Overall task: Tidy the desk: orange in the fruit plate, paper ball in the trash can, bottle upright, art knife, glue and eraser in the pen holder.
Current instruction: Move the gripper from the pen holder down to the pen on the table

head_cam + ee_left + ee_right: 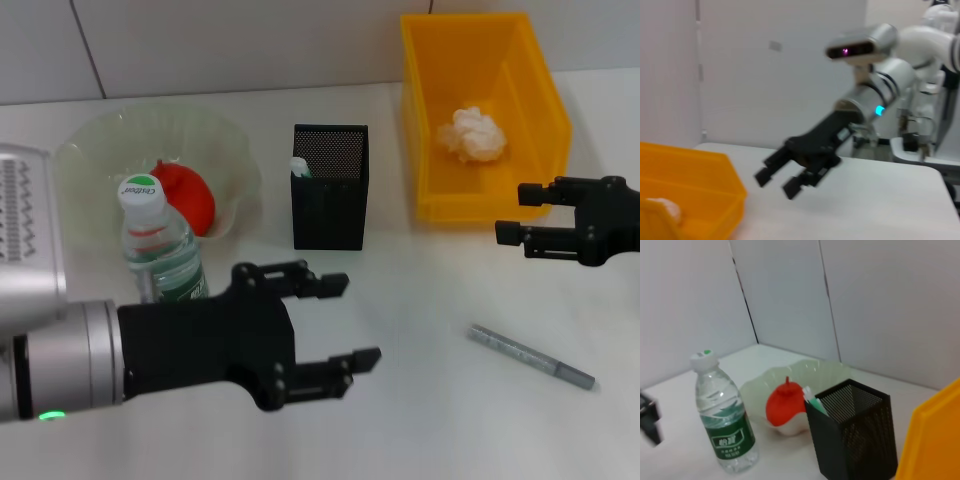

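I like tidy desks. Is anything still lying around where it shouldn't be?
Yes. A grey pen-like stick lies loose on the table, apart from the pen holder. The orange, paper ball and upright bottle look fine.

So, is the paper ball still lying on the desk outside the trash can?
No, the paper ball lies inside the trash can, on its floor, as the head view shows.
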`<state>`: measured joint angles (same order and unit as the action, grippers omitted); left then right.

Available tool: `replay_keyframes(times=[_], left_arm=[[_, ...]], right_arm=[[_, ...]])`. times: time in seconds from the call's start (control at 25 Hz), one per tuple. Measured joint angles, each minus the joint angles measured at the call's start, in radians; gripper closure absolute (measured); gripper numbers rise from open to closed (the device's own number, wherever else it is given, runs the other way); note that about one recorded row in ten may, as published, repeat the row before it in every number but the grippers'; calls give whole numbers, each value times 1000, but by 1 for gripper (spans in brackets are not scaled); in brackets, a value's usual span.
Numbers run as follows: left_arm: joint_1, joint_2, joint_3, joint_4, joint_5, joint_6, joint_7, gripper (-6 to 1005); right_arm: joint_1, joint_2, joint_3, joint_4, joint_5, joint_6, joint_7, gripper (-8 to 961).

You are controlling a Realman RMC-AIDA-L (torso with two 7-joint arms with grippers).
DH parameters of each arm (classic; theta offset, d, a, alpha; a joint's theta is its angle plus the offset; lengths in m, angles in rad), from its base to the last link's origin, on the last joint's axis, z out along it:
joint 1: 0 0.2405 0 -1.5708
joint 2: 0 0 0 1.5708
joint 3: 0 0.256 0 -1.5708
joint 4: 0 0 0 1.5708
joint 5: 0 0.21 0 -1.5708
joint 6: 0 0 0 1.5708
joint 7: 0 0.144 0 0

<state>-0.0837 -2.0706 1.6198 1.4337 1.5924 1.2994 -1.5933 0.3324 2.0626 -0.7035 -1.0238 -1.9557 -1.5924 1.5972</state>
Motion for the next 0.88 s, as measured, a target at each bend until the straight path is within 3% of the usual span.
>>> replay_keyframes(times=[0.32,0.48,0.88], left_arm=[[-15,1,10,-103,-80,56,134,302],[-35,1,11,-154,-83,60,161,302],[-79,0,23,-216,-84,63,179,302]], right_arm=[[19,1,-41,-139,-76,-43,185,245],[29,5,-110,-243,-166,-69,325,245],[84,7,-141,-319,-326,-123,513,245]])
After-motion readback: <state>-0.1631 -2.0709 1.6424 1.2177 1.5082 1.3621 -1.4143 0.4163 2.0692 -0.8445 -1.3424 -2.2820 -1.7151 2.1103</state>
